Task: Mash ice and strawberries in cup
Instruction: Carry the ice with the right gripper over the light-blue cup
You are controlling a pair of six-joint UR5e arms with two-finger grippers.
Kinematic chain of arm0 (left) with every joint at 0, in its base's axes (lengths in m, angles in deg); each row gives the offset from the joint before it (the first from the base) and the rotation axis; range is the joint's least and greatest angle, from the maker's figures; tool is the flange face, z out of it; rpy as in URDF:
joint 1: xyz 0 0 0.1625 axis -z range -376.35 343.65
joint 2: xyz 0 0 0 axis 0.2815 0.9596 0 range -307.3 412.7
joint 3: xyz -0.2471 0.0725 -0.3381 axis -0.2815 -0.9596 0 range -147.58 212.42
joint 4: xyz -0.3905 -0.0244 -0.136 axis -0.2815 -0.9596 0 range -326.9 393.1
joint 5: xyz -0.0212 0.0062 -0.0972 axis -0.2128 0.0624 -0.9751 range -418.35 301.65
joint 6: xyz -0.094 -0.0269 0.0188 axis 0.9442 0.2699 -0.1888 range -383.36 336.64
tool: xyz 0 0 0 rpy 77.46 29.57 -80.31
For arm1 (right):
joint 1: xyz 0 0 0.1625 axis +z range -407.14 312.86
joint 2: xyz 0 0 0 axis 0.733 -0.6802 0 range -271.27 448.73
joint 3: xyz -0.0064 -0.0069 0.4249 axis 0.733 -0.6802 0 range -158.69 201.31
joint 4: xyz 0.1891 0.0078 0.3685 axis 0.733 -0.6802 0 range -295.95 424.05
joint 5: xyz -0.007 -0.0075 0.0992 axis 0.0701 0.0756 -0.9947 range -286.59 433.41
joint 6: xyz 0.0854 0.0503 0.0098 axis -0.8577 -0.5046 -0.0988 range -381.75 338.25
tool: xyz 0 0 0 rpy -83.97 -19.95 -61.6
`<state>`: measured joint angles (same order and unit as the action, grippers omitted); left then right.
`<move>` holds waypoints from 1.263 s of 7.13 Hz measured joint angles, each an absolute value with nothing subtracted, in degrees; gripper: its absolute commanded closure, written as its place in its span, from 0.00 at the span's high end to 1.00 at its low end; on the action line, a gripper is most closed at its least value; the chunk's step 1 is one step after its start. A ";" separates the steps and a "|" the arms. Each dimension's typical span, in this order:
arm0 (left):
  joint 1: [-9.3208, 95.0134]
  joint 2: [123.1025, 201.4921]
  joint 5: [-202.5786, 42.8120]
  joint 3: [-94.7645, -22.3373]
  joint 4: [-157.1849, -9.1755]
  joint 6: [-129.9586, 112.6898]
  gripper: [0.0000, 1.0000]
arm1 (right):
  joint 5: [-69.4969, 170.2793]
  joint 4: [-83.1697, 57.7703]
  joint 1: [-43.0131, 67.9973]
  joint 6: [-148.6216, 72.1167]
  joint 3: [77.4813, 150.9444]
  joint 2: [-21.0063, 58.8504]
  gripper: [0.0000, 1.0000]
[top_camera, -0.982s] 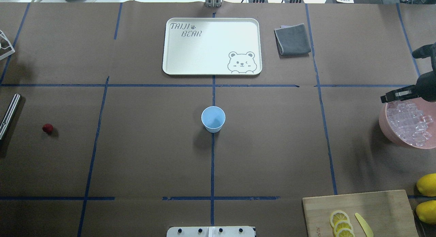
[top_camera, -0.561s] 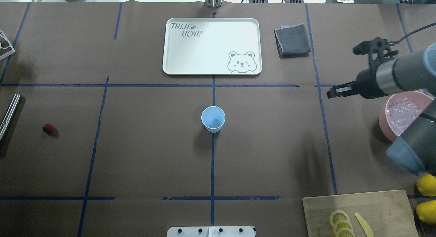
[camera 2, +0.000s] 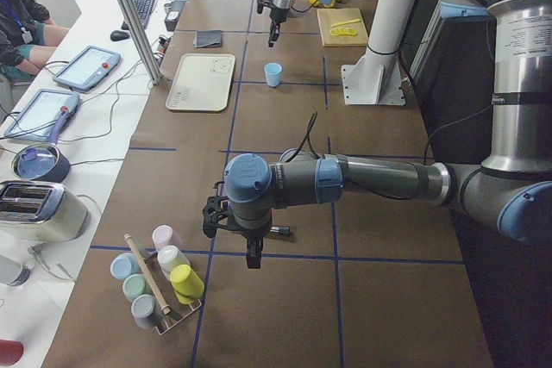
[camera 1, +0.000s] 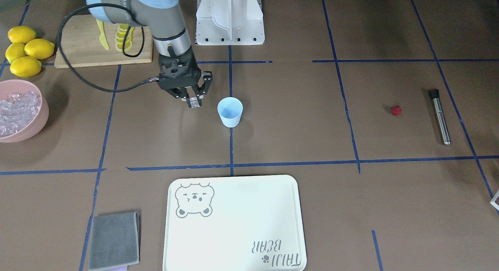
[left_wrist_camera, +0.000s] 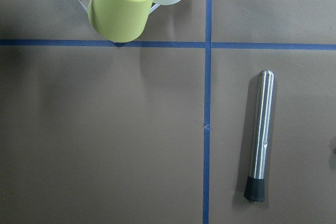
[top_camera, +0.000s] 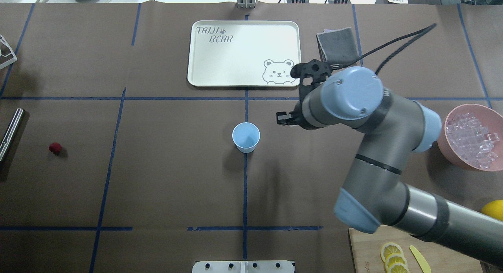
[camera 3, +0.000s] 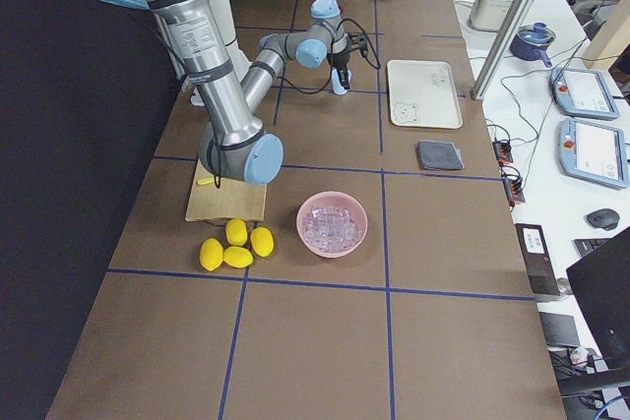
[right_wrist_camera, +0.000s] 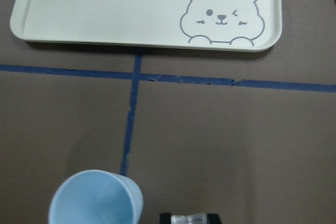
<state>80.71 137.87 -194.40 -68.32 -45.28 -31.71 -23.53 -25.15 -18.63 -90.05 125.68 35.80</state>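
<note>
- Front-facing view: the right gripper (camera 1: 193, 102) hangs just beside the small light blue plastic cup (camera 1: 230, 112), on the cup's robot-right side. Its two black fingers are pinched onto a clear ice cube (camera 1: 194, 104). The cup stands upright on the brown paper. The small red strawberry (camera 1: 396, 110) lies well apart from the cup on the opposite side, with a slim steel muddler with a black tip (camera 1: 440, 117) just past it. A wide pink bowl (camera 1: 43, 114) heaped with more ice sits well apart from the cup on the robot-right side.
- Overhead view: the right arm's grey-and-blue joints hide most of the gripper, and only a dark tip pokes out towards the cup, apart from its rim. A cream tray printed with a bear (top_camera: 243, 49) lies beyond the cup, away from the robot.
- Left side view: the left gripper (camera 2: 252, 258) points down at the table, well apart from the cup and near a wire rack of pastel cups (camera 2: 159, 286). Whether its fingers are apart or together cannot be told.
- Right side view: the pink bowl and four yellow lemons (camera 3: 234, 246) sit well on the near side of the cup.
- Left wrist view: the muddler lies flat beside a blue tape line.
- Right wrist view: at the bottom edge, black fingertips (right_wrist_camera: 166, 219) clamp the cube just beside the cup's open mouth.
</note>
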 measured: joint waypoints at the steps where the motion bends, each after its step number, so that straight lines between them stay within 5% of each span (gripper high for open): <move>1: 80.69 137.87 -194.40 -68.28 -45.24 -31.70 1.00 | -21.79 -25.78 -20.58 -92.66 123.52 38.97 0.16; 2: 80.69 137.87 -194.41 -68.21 -45.20 -31.66 1.00 | -20.58 -25.96 -21.70 -93.93 122.39 40.47 0.19; 3: 80.68 137.87 -194.40 -68.22 -45.11 -31.66 1.00 | -20.01 -26.02 -22.19 -94.44 121.88 41.07 0.81; 4: 80.68 137.87 -194.40 -68.26 -45.01 -31.69 1.00 | -19.81 -26.04 -22.31 -94.59 121.45 41.16 0.98; 9: 80.62 137.78 -194.41 -68.30 -44.82 -31.67 1.00 | -19.81 -25.97 -22.07 -95.92 120.58 41.90 0.99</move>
